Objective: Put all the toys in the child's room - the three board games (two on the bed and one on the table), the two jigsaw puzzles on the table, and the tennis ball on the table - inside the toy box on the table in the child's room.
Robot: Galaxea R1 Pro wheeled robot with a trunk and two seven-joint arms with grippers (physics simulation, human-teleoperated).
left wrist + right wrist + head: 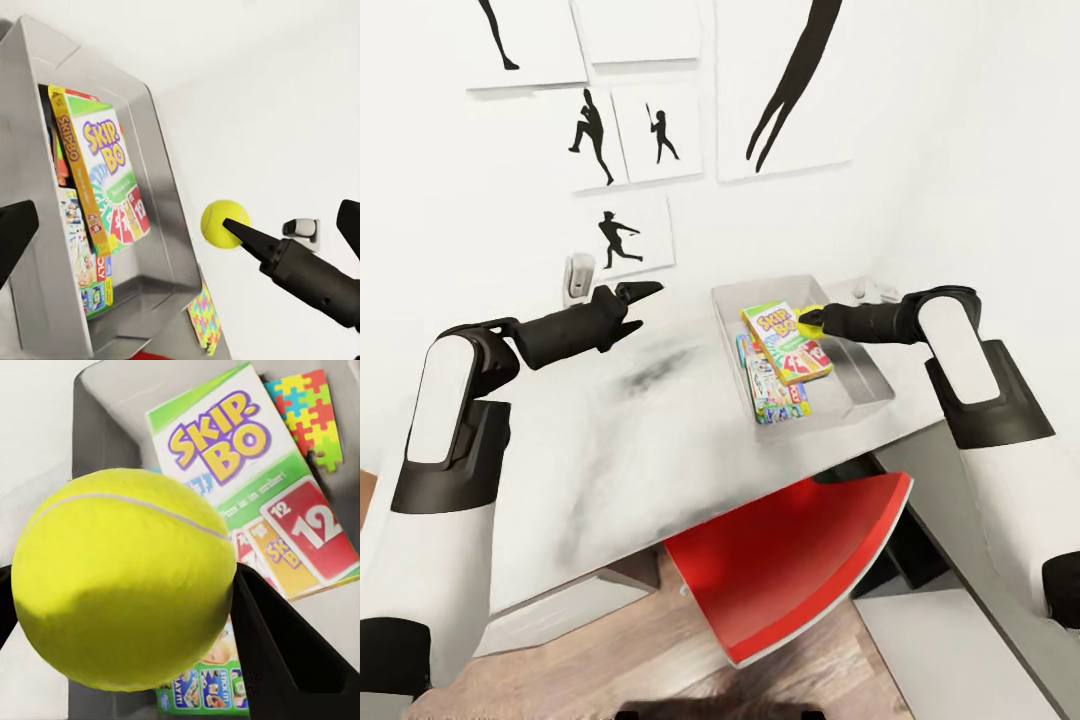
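The right gripper, black and slim-fingered, is gripping the yellow felt tennis ball between its fingers and is holding it in the air over the right-hand part of the shallow light grey rectangular toy box. The left wrist view is showing the ball pinched at the tip of the right arm, just past the box's wall. The toy box is sitting on the far right part of the long pale grey table, close to the white wall. Inside it, the green, white and red "SKIP-BO" board game box is lying on top, tilted across the other flat printed game boxes stacked beneath it; their titles are mostly covered. One thin multicoloured jigsaw puzzle square is lying in the box beside the "SKIP-BO" game, and another one is showing in the left wrist view at the box's outer edge. The left gripper is hovering over the bare table well to the left of the toy box, its fingers spread apart and grasping nothing. A red rounded chair seat is tucked under the near edge of the table.
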